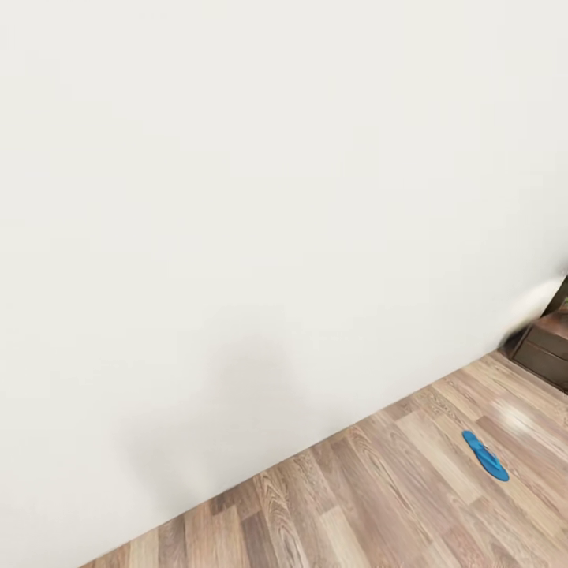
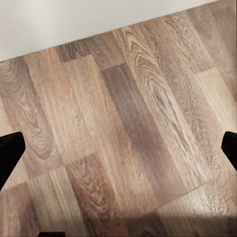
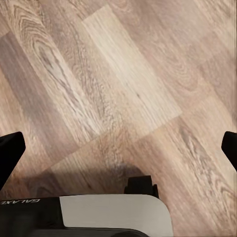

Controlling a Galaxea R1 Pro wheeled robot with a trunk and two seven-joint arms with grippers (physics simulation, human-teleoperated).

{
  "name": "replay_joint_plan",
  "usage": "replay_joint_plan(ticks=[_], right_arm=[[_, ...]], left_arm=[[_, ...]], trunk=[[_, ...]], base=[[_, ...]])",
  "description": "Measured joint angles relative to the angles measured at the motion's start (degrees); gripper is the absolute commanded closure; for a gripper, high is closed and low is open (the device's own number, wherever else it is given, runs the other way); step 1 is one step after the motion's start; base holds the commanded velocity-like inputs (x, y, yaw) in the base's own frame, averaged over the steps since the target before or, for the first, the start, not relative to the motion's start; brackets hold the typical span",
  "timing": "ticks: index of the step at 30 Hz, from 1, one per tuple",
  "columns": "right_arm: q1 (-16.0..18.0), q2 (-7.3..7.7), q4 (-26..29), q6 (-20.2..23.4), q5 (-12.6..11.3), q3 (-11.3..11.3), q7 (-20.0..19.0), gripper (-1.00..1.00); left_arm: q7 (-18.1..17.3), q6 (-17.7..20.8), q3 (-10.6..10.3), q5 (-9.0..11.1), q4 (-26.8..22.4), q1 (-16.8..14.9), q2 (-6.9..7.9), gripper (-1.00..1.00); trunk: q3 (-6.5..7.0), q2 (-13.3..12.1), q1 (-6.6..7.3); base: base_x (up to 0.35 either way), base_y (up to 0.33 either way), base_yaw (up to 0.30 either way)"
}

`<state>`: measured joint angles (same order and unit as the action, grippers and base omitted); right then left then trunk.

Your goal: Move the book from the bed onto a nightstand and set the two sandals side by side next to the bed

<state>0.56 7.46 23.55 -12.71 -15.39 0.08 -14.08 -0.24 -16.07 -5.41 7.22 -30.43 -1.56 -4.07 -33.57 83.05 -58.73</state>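
Note:
One bright blue sandal (image 1: 485, 456) lies flat on the brown wood-plank floor (image 1: 379, 489) at the lower right of the head view, a short way out from the white wall (image 1: 260, 197). A dark brown nightstand (image 1: 550, 345) pokes in at the right edge against that wall. My left gripper (image 2: 118, 148) hangs open above bare floor planks, its black fingertips (image 2: 10, 150) far apart at the frame's sides. My right gripper (image 3: 118, 148) is also open over bare planks, nothing between its fingers. The book and the bed are out of view.
The white wall runs diagonally across most of the head view and meets the floor close ahead. In the right wrist view, part of my own grey and black base (image 3: 98, 215) sits on the floor below the gripper.

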Motion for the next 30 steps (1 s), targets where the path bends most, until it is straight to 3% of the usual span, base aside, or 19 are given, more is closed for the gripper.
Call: replay_joint_plan(ticks=[30], right_arm=[[0.0,-0.09,0.0,-0.02,0.0,0.0,0.22,-1.0]], left_arm=[[0.0,0.0,0.02,0.17,0.0,0.0,0.05,-1.0]], trunk=[[0.0,0.0,0.0]], base=[[0.0,0.0,-0.283]])
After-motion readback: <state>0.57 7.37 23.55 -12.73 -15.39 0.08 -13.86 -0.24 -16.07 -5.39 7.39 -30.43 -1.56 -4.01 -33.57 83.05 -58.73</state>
